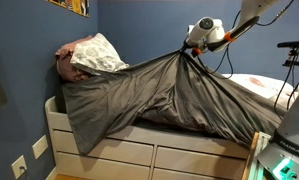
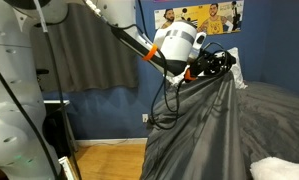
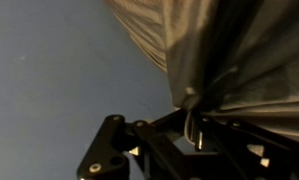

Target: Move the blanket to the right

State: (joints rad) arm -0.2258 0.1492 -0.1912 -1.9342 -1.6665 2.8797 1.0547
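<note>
The blanket (image 1: 149, 95) is a large dark grey wrinkled cover, pulled up into a tent over the bed in both exterior views (image 2: 204, 130). My gripper (image 1: 194, 48) holds a pinched fold of it high above the mattress, and the cloth fans down from there toward the pillow end. The same gripper (image 2: 221, 64) shows at the peak of the raised cloth. In the wrist view the gripper (image 3: 192, 112) is shut on a bunched tip of the blanket (image 3: 229, 50), which hangs taut from the closed fingers.
A patterned pillow (image 1: 92, 53) lies at the head of the bed by the blue wall. White drawers (image 1: 119, 155) run under the bed. White bedding (image 1: 264, 90) lies on the far side. A curtain (image 2: 84, 60) and posters (image 2: 199, 15) hang on the wall.
</note>
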